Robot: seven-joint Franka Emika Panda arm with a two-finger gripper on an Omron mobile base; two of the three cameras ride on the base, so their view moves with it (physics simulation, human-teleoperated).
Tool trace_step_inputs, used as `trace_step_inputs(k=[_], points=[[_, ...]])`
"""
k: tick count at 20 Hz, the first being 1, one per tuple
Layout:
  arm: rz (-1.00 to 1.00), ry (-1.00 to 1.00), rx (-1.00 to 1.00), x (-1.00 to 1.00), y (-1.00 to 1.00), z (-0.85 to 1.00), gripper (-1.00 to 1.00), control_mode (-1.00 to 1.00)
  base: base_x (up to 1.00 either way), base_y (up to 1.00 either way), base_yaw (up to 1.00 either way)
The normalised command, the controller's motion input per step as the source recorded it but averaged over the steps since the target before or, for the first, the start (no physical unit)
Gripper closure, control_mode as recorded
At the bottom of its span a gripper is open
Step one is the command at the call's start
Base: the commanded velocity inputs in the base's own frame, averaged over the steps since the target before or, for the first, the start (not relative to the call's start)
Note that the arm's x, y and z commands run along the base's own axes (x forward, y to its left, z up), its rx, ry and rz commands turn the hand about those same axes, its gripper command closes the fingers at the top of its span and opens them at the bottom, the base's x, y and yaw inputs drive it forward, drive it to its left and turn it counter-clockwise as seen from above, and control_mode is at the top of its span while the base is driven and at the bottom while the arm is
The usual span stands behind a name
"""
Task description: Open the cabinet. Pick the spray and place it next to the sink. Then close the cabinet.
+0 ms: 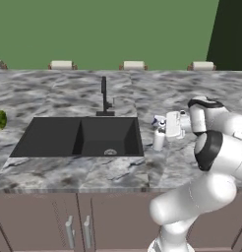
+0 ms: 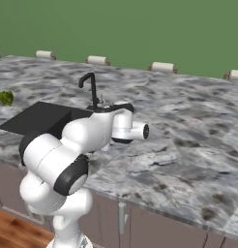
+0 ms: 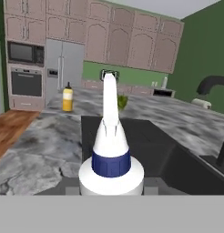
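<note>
White spray bottle [image 3: 111, 154] sits right up against the hand camera, clamped between the wide-set gripper [image 1: 165, 129] fingers, round body, dark blue collar, long tapered trigger head. Bottle [image 1: 159, 139] is held upright just right of the sink [image 1: 78, 137], base at or just over the stone; contact unclear. Likely the placing step: gripped upright so it stands beside the basin once released. Sink is matte black, rectangular, single basin with a flat drainboard, thin black faucet [image 1: 104, 97] behind it. Countertop [image 1: 69, 93] is glossy grey marbled stone. Farther off, a yellow bottle [image 3: 67, 98] on the counter and mauve-brown wall cabinets [image 3: 104, 38] with recessed panels.
</note>
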Motion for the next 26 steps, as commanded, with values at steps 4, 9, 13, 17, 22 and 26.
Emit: trace_step_inputs(k=[4,9,13,17,22,26], points=[[0.03,-0.1,0.03,0.29,0.0,-0.11,1.0,-1.0,0.0,0.0,0.0],[0.02,-0.03,0.03,0.32,0.0,-0.15,1.0,-1.0,0.0,0.0,0.0],[0.02,0.0,0.02,0.36,-0.01,-0.2,1.0,-1.0,0.0,0.0,0.0],[0.01,0.0,0.0,0.38,-0.02,-0.22,1.0,-1.0,0.0,0.0,0.0],[0.01,0.01,0.0,0.38,-0.04,-0.29,1.0,-1.0,0.0,0.0,0.0],[0.03,0.13,0.02,0.34,-0.07,-0.32,1.0,-1.0,0.0,0.0,0.0]])
